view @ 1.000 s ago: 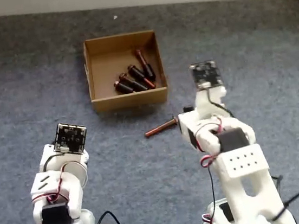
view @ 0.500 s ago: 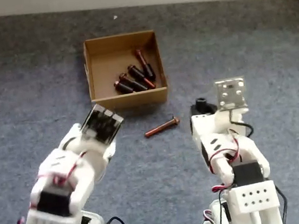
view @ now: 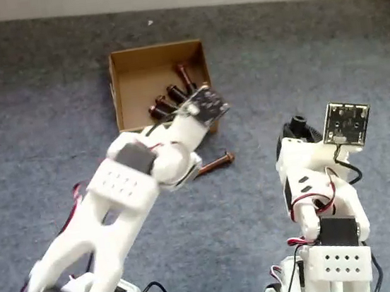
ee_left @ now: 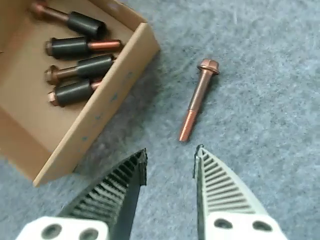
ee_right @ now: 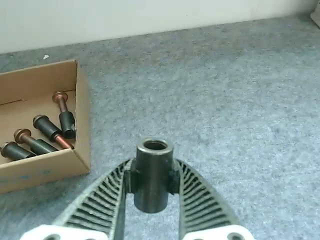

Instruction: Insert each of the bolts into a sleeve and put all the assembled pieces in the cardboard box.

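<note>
A loose copper bolt (view: 213,163) (ee_left: 197,98) lies on the grey carpet just in front of the cardboard box (view: 119,102) (ee_left: 105,95). My left gripper (ee_left: 170,157) hangs open above the carpet a little short of the bolt's threaded tip, with nothing between its fingers. My right gripper (ee_right: 151,176) is shut on a black sleeve (ee_right: 152,172) (view: 299,124), held upright with its bore facing up, off to the right of the bolt. Several bolts fitted in sleeves (view: 174,95) (ee_left: 75,65) (ee_right: 42,130) lie inside the box.
The left arm (view: 126,190) stretches across the carpet and covers the box's front right corner in the high view. A pale wall (ee_right: 125,17) runs behind the box. Open carpet lies to the right of the right arm.
The left arm has swung forward and to the right, from its rest pose to above the bolt near the box. The right arm has drawn back and rightward, lifting the sleeve.
</note>
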`<state>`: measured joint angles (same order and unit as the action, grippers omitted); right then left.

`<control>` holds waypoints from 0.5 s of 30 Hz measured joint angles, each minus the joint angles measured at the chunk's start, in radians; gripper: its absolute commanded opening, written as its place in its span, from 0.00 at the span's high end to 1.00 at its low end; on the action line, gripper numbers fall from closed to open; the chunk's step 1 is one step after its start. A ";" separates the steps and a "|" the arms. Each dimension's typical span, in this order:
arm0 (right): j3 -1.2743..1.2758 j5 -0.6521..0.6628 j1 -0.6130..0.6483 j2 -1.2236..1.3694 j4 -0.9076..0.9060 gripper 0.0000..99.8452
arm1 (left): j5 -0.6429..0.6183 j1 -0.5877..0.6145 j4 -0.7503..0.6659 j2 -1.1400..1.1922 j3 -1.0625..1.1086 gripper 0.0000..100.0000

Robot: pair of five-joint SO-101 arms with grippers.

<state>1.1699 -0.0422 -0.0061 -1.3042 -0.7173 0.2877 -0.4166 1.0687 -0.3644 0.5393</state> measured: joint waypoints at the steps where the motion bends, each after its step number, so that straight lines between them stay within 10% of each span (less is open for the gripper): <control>1: 0.000 0.000 -0.002 0.000 0.000 0.99 | 0.005 -0.009 0.000 0.055 -0.034 0.82; 15: 0.000 0.000 -0.003 -0.003 0.000 0.99 | 0.072 -0.089 0.000 0.729 -0.502 0.82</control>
<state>1.1699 -0.0422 -0.0092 -1.3073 -0.7173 0.3598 -0.5056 1.0687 0.3644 0.0376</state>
